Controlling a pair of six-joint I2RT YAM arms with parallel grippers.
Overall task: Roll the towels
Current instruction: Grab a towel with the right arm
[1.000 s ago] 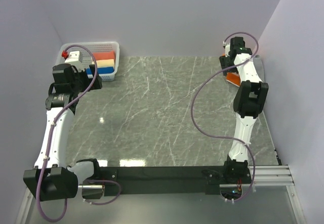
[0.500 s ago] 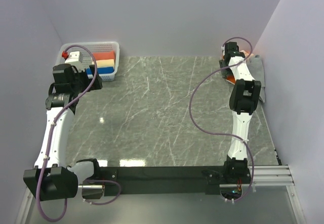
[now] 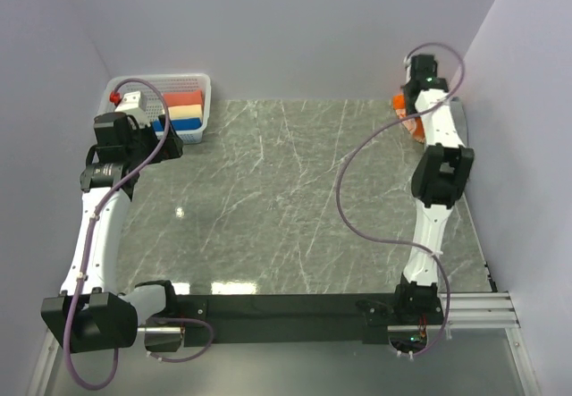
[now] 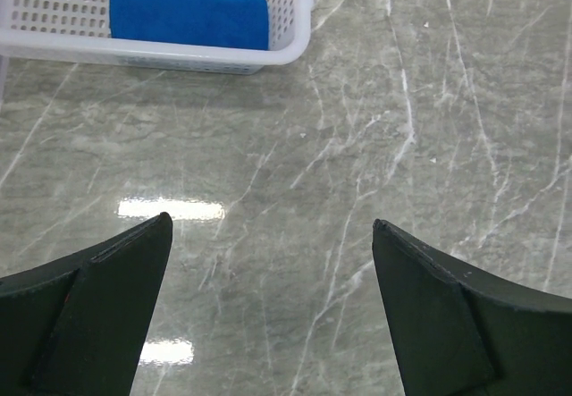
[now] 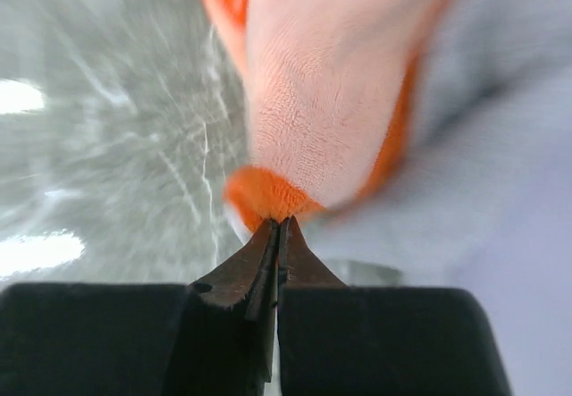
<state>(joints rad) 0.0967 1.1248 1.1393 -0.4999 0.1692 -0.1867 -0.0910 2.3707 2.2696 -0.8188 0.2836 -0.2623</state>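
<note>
My right gripper (image 5: 280, 223) is shut, its tips pinching a dark orange edge of the orange towel (image 5: 313, 101), which bunches just beyond the tips in the blurred right wrist view. From above, a bit of the orange towel (image 3: 404, 114) shows at the far right corner beside the right arm. A grey strip that looks like the grey towel (image 3: 464, 123) lies against the right wall, mostly hidden by the arm. My left gripper (image 4: 273, 226) is open above bare marble at the far left, with nothing between its fingers.
A white perforated basket (image 3: 201, 83) stands in the far left corner, holding red, cream and blue rolls; the basket's rim (image 4: 295, 38) and the blue roll (image 4: 189, 18) lie just ahead of the left gripper. Walls close in at the back and both sides.
The right gripper has closed on the orange towel's edge, and its wrist has shifted in the far right corner. The left arm has not moved.
</note>
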